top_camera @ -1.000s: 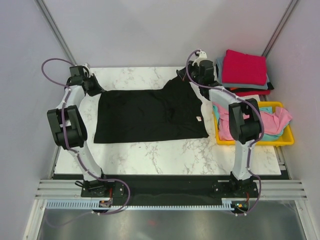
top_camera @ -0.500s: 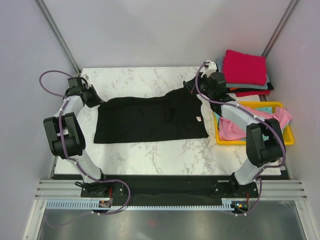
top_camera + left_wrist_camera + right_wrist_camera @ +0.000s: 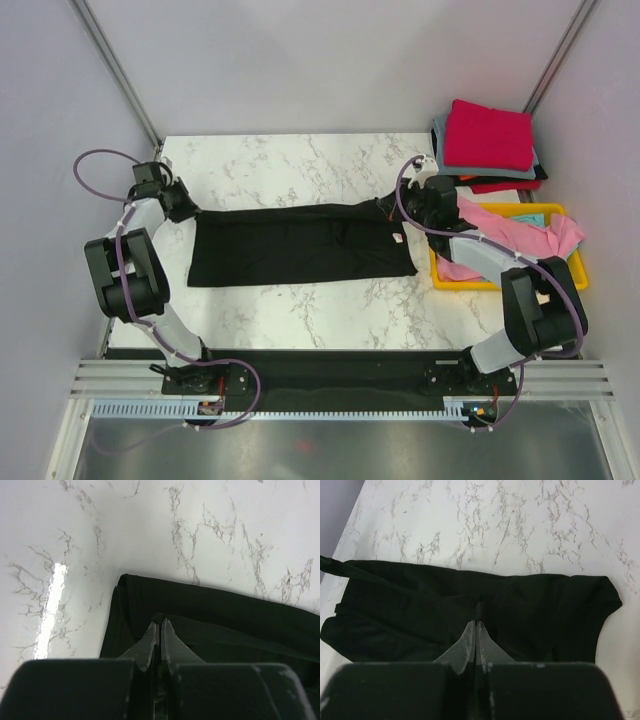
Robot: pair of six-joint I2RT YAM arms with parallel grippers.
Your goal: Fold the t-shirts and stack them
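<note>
Within the last second both arms have carried the far edge of the black t-shirt (image 3: pixel 300 248) nearward, leaving it a narrower band across the middle of the marble bench (image 3: pixel 300 165). The left hand (image 3: pixel 159 626) and right hand (image 3: pixel 476 623) are each pinched closed on that edge, one at either end. In my judgement the lengthwise fold is under way, not yet laid.

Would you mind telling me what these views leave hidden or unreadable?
Top view: the red t-shirt covers its stack; the count beneath is unclear.
Top view: the pink t-shirt hides what lies beneath in the yellow tray.
Left wrist view: the black t-shirt runs off the right edge.
Top view: its white label is unreadably small.
</note>
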